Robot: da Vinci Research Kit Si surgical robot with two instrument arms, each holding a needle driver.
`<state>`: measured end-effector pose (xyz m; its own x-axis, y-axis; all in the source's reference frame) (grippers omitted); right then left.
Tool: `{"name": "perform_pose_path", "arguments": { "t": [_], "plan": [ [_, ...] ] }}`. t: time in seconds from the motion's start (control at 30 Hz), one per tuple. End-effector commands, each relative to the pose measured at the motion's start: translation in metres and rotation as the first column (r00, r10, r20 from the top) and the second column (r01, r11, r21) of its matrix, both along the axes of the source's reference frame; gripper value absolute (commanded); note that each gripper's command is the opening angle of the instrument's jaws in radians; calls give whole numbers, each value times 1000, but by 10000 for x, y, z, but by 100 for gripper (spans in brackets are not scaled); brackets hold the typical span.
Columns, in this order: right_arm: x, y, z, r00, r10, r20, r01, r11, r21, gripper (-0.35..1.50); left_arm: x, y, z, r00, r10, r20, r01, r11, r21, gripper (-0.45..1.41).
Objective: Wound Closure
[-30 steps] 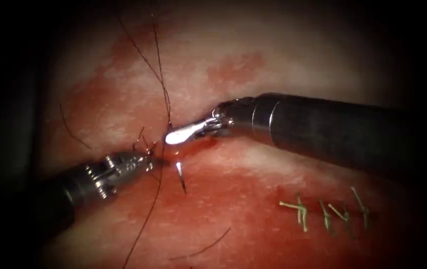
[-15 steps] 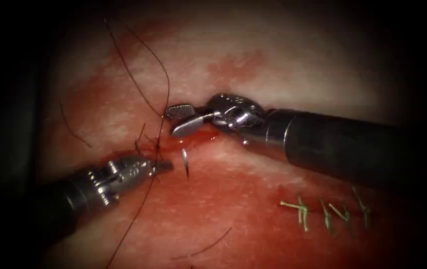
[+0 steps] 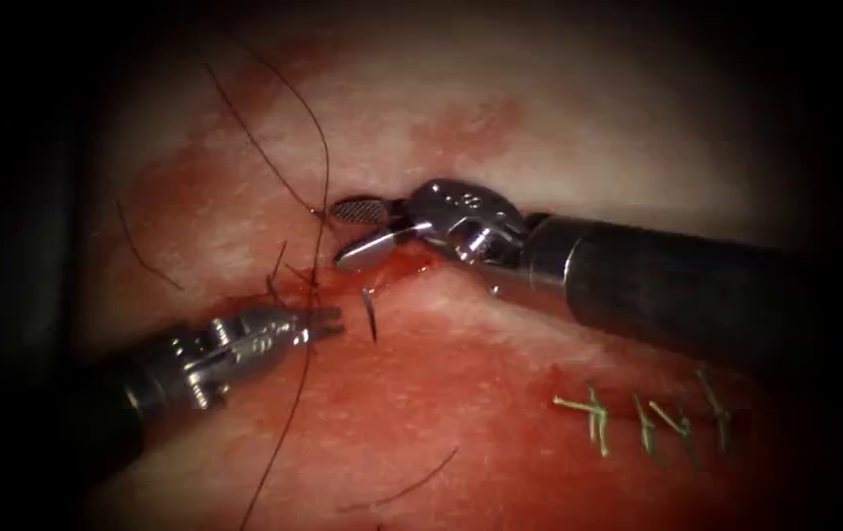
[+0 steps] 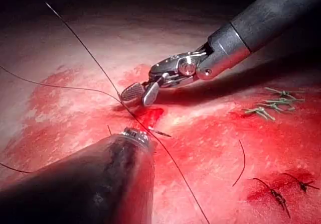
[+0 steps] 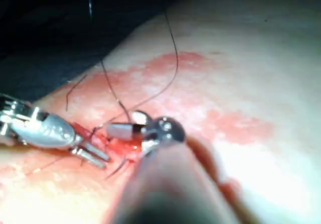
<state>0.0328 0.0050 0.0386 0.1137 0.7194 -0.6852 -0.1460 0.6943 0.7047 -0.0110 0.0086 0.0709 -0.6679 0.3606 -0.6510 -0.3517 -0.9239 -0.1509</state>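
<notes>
My right tool (image 3: 337,236) comes in from the right and hovers over the cut in the tissue (image 3: 539,128), open and holding nothing. A short dark piece of the needle (image 3: 370,315) sticks out of the tissue at the cut's near lip; the rest of its curve is buried. My left tool (image 3: 334,320) lies just left of the needle, its jaws slightly parted and empty. The long thread (image 3: 311,285) runs from the far tissue past both tools' tips toward the near edge. The left wrist view has the right tool (image 4: 134,97) above the needle (image 4: 159,132).
Pale finished stitches (image 3: 637,418) sit on a separate closed cut at the lower right. Loose cut thread ends (image 3: 401,487) lie on the near tissue and at the left (image 3: 146,256). Red fluid (image 3: 421,393) covers the tissue around the cut.
The right tool's jaws have gone from shut to open and have lifted slightly. The left tool's tip has slid right toward the needle and its jaws have parted. The thread has shifted.
</notes>
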Motion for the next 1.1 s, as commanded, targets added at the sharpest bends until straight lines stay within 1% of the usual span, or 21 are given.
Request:
{"name": "perform_pose_path", "arguments": {
  "t": [0.03, 0.1, 0.2, 0.3, 0.4, 0.5, 0.53, 0.67, 0.73, 0.83, 0.9, 0.97, 1.03, 1.1],
  "plan": [
    [-8, 18, -3, 1000, 21, -1, -21, 1000, -10, 121, -7, 4, 4, 1000, 9, 6, -9, 1000, -23, -8],
    [-21, 29, -11, 999, 46, -2, -46, 999, -16, 121, -9, 5, 5, 999, 18, 27, -16, 998, -54, -6],
    [-35, 38, -18, 998, 64, 10, -64, 998, -23, 121, -10, 6, 6, 998, 38, 51, -33, 994, -109, -1],
    [-42, 37, -19, 997, 72, 19, -71, 997, -29, 121, -10, 7, 7, 996, 62, 71, -51, 987, -155, 7],
    [-46, 33, -14, 997, 76, 16, -75, 997, -35, 121, -10, 9, 9, 993, 88, 80, -71, 978, -198, 7],
    [-46, 29, -7, 997, 77, 13, -77, 996, -42, 121, -12, 9, 10, 988, 139, 68, -119, 963, -242, 9],
    [-46, 29, -5, 997, 78, 14, -77, 996, -44, 121, -13, 9, 10, 985, 167, 52, -146, 950, -276, 14],
    [-47, 28, 1, 996, 91, 2, -90, 995, -50, 121, -18, 7, 9, 973, 229, 4, -209, 895, -393, 15],
    [-47, 28, 4, 995, 96, -4, -96, 994, -58, 121, -22, 5, 7, 972, 234, -9, -215, 879, -426, 17],
    [-48, 25, 6, 995, 98, -7, -98, 994, -55, 121, -26, 1, 4, 965, 260, -37, -244, 836, -491, 17],
    [-48, 23, 6, 995, 99, -7, -99, 994, -51, 121, -27, -1, 3, 965, 257, -49, -243, 811, -532, 17],
    [-48, 21, 7, 995, 102, -10, -102, 994, -47, 121, -27, 0, 4, 966, 254, -54, -241, 799, -552, 14],
    [-48, 19, 8, 995, 104, -12, -104, 993, -49, 121, -27, 1, 8, 963, 259, -77, -257, 787, -561, 10],
    [-48, 17, 9, 995, 103, -13, -104, 993, -51, 121, -26, 1, 16, 959, 264, -101, -273, 773, -573, 12]
  ]
}}
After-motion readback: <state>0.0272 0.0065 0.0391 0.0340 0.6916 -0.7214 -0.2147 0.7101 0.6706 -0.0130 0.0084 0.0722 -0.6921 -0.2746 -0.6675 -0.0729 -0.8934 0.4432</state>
